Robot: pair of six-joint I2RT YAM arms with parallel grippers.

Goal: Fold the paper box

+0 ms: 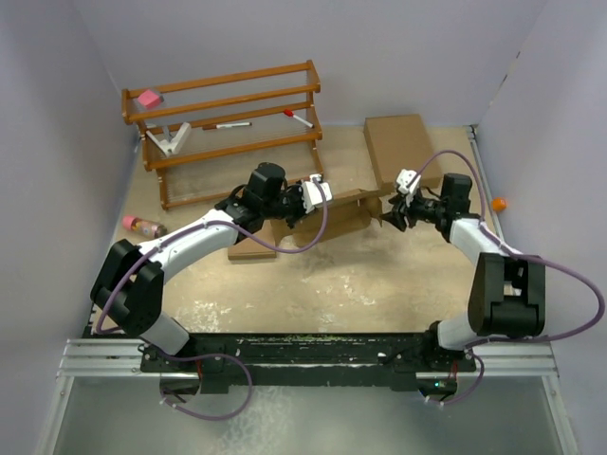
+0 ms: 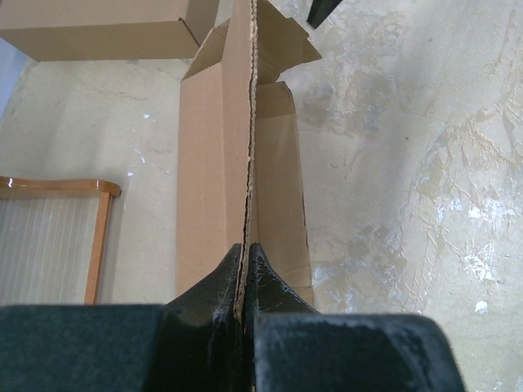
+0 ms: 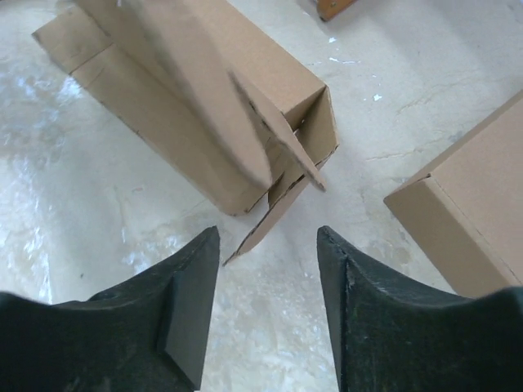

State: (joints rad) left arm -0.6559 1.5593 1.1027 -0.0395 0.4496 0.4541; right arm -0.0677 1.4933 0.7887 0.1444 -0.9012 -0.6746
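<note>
Crucially, the paper box (image 1: 337, 216) lay on the table (image 1: 360, 294) between the two arms, its long axis running roughly side to side from one tool toward the other. The left gripper (image 2: 245, 253) was clamped tight on a thin upright cardboard edge at the box's left end, fingers pressed together with only the sheet between them, and the rest of the blank stretched straight away from it. At the opposite end the right gripper (image 3: 268, 241) stood with its jaws apart and nothing between them, pointed at the box's unclosed right end from just beside it and not touching it. That end faced the right tool with a loose end flap (image 3: 282, 139) angled outward and a lower tab (image 3: 265, 220) dropping toward the table, almost in line with the gap in the jaws. The right arm was therefore much the nearer to the unfinished end, and I judged any tucking there would fall to it while the left held the body steady. A larger flat box (image 3: 466, 212) sat close on the right tool's far side, leaving little room to swing wide.
</note>
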